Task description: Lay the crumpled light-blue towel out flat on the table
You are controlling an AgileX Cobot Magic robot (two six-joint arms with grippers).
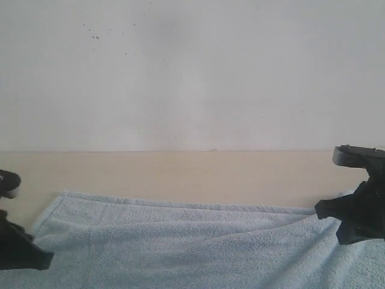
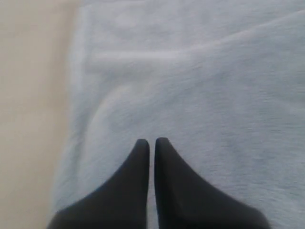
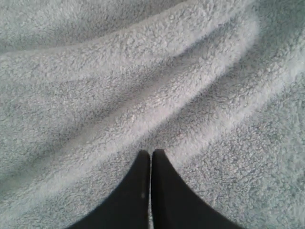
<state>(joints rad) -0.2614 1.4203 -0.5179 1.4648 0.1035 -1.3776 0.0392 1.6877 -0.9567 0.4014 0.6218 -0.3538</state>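
Pale-blue terry towel (image 1: 180,241) lies rumpled across the near part of the beige table (image 1: 180,174). The left gripper (image 2: 151,141) hangs over it near its side edge and the right gripper (image 3: 151,152) over ridged folds, both with fingers pressed together.

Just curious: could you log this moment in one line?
towel: spread, with folds | left gripper: shut | right gripper: shut
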